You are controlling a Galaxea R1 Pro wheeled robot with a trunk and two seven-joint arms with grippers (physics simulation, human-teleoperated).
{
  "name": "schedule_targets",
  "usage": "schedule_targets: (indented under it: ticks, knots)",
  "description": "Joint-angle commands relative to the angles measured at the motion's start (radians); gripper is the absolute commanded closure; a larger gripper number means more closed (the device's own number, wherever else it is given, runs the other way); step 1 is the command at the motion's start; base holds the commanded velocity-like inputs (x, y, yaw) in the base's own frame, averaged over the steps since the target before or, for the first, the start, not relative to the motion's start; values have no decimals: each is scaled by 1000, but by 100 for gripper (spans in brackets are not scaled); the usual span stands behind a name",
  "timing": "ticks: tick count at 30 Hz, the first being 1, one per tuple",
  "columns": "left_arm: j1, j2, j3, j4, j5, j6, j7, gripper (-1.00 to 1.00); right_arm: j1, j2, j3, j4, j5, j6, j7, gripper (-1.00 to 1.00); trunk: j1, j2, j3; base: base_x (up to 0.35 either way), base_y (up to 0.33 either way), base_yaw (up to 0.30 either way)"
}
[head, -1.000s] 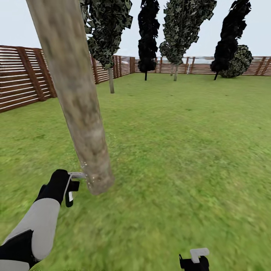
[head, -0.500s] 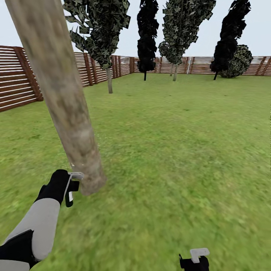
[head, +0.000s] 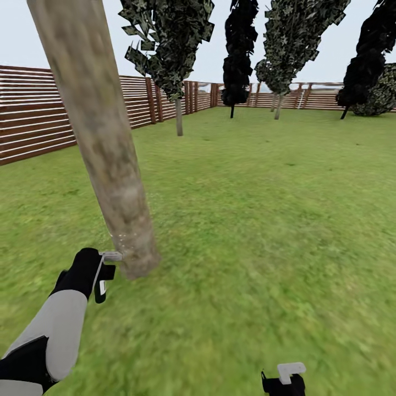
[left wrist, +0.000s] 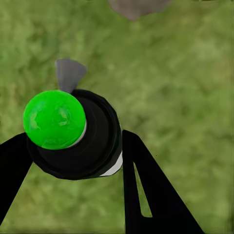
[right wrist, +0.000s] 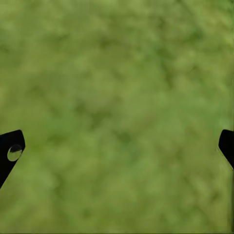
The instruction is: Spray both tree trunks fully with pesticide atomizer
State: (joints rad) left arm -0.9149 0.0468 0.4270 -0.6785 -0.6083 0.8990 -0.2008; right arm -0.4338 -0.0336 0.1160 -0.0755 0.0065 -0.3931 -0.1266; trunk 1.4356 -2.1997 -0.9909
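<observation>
A thick, mottled grey-brown tree trunk leans across the left of the head view and meets the grass near my left arm. My left gripper is shut on the pesticide atomizer, whose grey nozzle points towards the trunk's base. A few whitish pesticide specks dot the bark low down. In the left wrist view the atomizer is a black bottle with a green cap spot, clamped between the black fingers of the left gripper, and the trunk's foot shows beyond it. My right gripper hangs open over grass.
Lawn stretches ahead and to the right. A brown slatted fence runs along the left and back. A thin-trunked leafy tree stands by the fence, and dark narrow trees line the far end.
The whole view has swung to the left, so the far trees and fence sit further right in the picture. The left gripper still holds the atomizer at the trunk's base.
</observation>
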Motion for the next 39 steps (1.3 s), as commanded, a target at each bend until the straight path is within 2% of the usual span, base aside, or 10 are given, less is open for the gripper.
schedule_targets:
  ticks: [1,9,13,19,35,39]
  knots:
    - [-1,-1,3,-1,-11,3,-9,100,0,0,8,0,0,-1,-7,-100,0,0,-1,217,-197,99]
    - [-1,-1,4,-1,-10,2,-9,100,0,0,8,0,1,-1,-7,-100,0,0,-1,303,-75,6]
    - [1,-1,3,0,-8,1,-9,100,0,0,8,0,1,-1,-7,-100,0,0,-1,192,-1,193]
    - [56,-5,2,6,-7,-3,-9,100,0,0,8,0,1,-1,-7,-100,0,0,-1,8,-16,232]
    - [62,-8,-1,1,-8,-3,-9,100,0,-1,8,0,0,-1,-7,-100,0,0,-1,69,-255,6]
    - [62,-7,-1,-4,-8,-3,-8,100,0,0,8,0,0,-1,-7,-100,0,0,-1,39,-266,230]
